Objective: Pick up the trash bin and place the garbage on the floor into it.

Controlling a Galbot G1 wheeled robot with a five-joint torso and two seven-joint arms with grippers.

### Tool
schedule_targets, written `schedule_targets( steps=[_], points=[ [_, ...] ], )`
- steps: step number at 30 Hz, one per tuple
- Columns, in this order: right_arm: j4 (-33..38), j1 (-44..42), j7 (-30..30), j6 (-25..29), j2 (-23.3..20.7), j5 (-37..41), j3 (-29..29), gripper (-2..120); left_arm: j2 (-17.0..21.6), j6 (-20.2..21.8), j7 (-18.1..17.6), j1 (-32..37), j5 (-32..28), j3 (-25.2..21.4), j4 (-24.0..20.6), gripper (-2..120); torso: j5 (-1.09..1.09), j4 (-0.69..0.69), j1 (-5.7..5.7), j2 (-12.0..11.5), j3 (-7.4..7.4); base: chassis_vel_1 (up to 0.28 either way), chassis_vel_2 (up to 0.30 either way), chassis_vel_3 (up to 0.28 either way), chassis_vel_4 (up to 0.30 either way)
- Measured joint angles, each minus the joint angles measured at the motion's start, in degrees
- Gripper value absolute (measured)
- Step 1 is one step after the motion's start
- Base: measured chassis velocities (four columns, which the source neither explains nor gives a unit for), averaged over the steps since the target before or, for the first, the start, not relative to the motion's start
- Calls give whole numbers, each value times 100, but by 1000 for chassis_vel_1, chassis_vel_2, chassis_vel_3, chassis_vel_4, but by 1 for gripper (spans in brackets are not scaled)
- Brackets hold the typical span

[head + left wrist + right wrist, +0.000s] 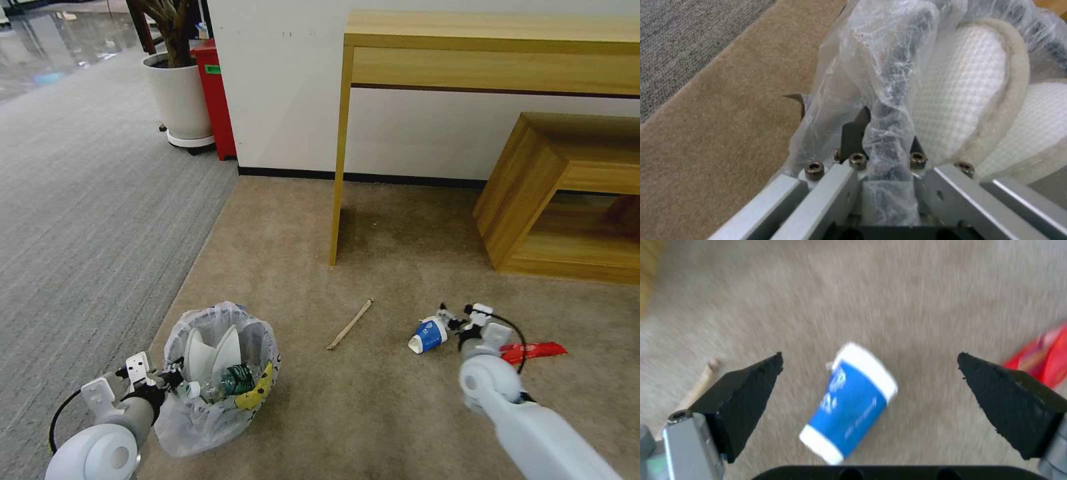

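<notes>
1. The small round trash bin [220,373], lined with a crinkly clear plastic bag bearing a yellow smiley, is standing on the flat beige-tan carpet floor [400,413], close to the seam with the grey striped carpet [87,220].
2. The left gripper [175,380] is clamping the bin's near rim; in the left wrist view its dark fingers [853,133] are pinching the bagged rim [889,110] between them.
3. Two white textured slippers [213,352] are standing on end inside the bin, and a small clear plastic bottle [223,383] is lying beside them.
4. The right gripper [457,319] is hovering well to the right of the bin, its black fingers [746,396] spread wide apart and holding nothing.
5. A blue-and-white paper cup [851,403] is lying on its side on the floor between those fingers, untouched.
6. A thin wooden stick [350,324] is lying on the floor between the bin and the cup.
7. A red wrapper [533,350] is lying on the floor farther from the bin than the cup, just beyond the right gripper.
</notes>
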Motion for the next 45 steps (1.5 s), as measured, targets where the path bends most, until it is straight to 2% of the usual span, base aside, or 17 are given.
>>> schedule_targets(
  steps=[7,8,11,18,24,26,27,30,31,36,38,40,42,43,45],
  points=[
    [-1025,450,122,-142,964,-148,-161,100,6,-23,32,69,1,-55,2,1,0,2,0,0,0,0,0,0,0],
    [-1025,450,122,-142,964,-148,-161,100,6,-23,32,69,1,-55,2,1,0,2,0,0,0,0,0,0,0],
    [-1638,673,71,-21,1244,-346,-113,100,18,-32,48,85,1,-69,14,1,1,1,0,0,0,0,0,0,0],
    [-2441,995,-114,158,1337,-559,106,99,31,-55,80,80,-1,-64,80,1,1,0,0,0,0,0,0,0,0],
    [-2792,1181,-251,211,1324,-629,170,97,14,-62,80,36,-5,-15,103,1,1,0,0,0,0,0,0,0,0],
    [-2932,1220,-320,248,1366,-692,185,89,-2,-69,78,30,-5,5,104,1,2,1,0,1,0,0,0,0,0],
    [-2932,1220,-320,248,1366,-692,185,89,-2,-69,78,30,-5,5,104,1,2,1,0,1,0,0,0,0,0],
    [-3077,1225,-418,318,1426,-776,200,73,-14,-70,73,34,-15,12,71,1,1,1,0,0,0,0,0,0,0],
    [-3077,1225,-418,318,1426,-776,200,73,-14,-70,73,34,-15,12,71,1,1,1,0,0,0,0,0,0,0],
    [-3060,1152,-454,349,1469,-852,214,55,-20,-70,71,43,-28,17,36,1,-1,1,0,0,0,0,0,0,0],
    [-2926,1044,-502,362,1441,-862,218,44,-22,-72,70,51,-28,17,26,1,0,1,0,0,0,0,0,0,0],
    [-2830,972,-569,383,1401,-864,218,41,-22,-72,71,55,-28,17,22,1,0,1,0,0,0,0,0,0,0],
    [-2499,743,-843,518,1231,-857,210,30,-11,-74,71,64,-28,6,20,1,3,-1,0,0,0,0,0,0,0],
    [-2499,743,-843,518,1231,-857,210,30,-11,-74,71,64,-28,6,20,1,3,-1,0,0,0,0,0,0,0],
    [-1921,493,-1231,725,904,-817,197,20,4,-80,75,66,-27,0,23,1,4,-2,0,0,0,0,0,0,0]
  ],
)
